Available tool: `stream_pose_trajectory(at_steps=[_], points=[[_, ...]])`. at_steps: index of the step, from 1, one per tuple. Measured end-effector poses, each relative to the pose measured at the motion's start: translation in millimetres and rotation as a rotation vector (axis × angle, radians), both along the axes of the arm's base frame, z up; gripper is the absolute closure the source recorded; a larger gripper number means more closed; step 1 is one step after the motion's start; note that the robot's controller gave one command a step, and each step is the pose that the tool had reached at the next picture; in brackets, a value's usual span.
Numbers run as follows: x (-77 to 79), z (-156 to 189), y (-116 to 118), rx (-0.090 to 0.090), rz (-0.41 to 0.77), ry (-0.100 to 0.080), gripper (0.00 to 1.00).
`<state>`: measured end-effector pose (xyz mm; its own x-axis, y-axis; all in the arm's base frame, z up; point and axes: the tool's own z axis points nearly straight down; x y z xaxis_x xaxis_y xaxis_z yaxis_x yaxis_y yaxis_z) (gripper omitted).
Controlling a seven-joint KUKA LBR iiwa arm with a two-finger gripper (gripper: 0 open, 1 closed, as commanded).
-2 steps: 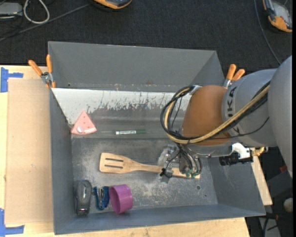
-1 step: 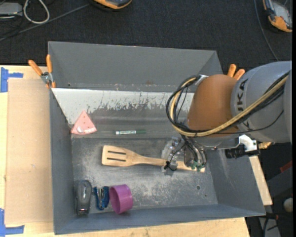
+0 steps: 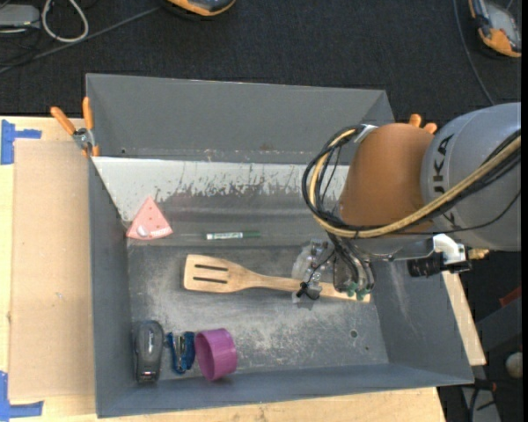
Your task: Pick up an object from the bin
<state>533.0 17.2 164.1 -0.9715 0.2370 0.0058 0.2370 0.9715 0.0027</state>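
Grey metal bin [image 3: 238,126]: sheet walls sloping down to a flat floor, scuffed and dusted pale around the wooden spatula [image 3: 246,280], which lies across the middle of the floor and is the reference for every place below. Robot arm [image 3: 475,174]: grey casing with an orange wrist cover and looped black cables, reaching in above the spatula's handle end. Gripper [image 3: 333,287]: set low at that handle end, right on or just above the wood; from where I stand I cannot tell whether it is open or closed, nor whether the handle is truly caught. Step in hand, by my judgement: the grasp of the spatula, no lift begun, as it lies flat on the floor. Next move, as I judge it: a firm closing across the narrow handle, then a straight lift, allowing that the broad blade will hang heavy far from the grip and may swing or slip on smooth wood. Spatula: pale, smooth timber, with a flat slotted blade at the end away from the gripper and a slim handle. Purple cup [image 3: 216,352]: glossy plastic, round, on its side, near the front wall below the blade. Pink triangle [image 3: 148,221]: flat, matte, beyond the blade's tip at the back wall's foot. Grey-black object [image 3: 147,350]: rounded, of a kind I cannot make out, outward of the cup. Blue piece [image 3: 181,352]: small, looped, between the two. Pen [image 3: 231,235]: thin, green and white, just behind the blade.
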Motion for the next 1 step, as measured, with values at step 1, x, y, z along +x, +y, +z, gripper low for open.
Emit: stream_pose_trajectory(at_steps=[1], points=[[-0.2, 23.9, -0.2, 0.0, 0.002, 0.001, 1.0]])
